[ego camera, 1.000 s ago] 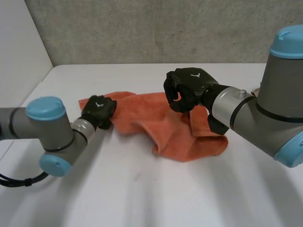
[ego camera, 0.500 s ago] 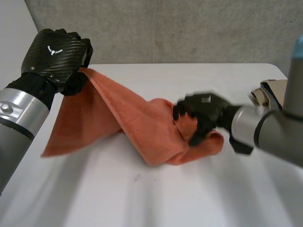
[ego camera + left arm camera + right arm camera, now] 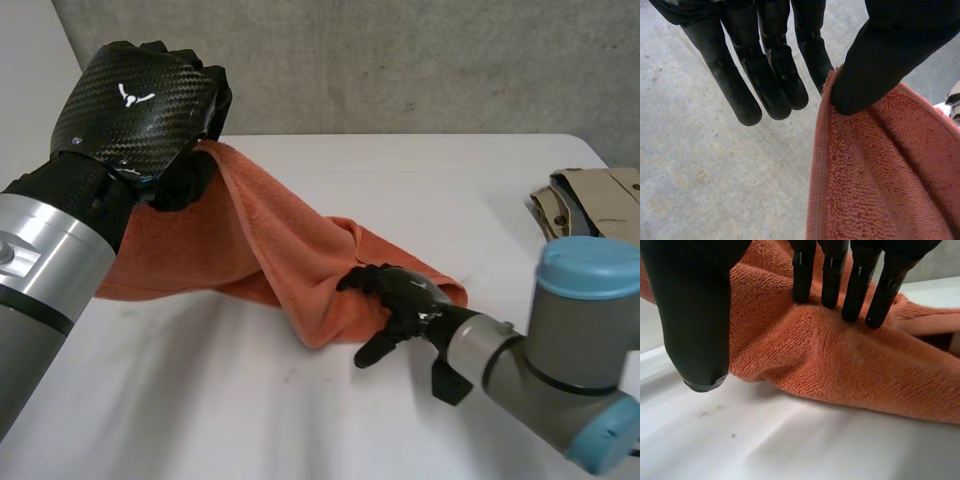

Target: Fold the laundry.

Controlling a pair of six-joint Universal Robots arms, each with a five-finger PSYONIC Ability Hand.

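Orange towel [image 3: 290,255] hung from the raised left hand [image 3: 140,105], edge pinched by its thumb, while the right hand [image 3: 402,297] pressed straight fingers on its right end on the table [image 3: 200,400].

In the head view the left hand [image 3: 140,105] hides the part of the towel [image 3: 290,250] it holds, so corner or edge cannot be told. Right of the towel, a beige folded thing [image 3: 590,205] is cut off by the picture's edge, its kind unclear
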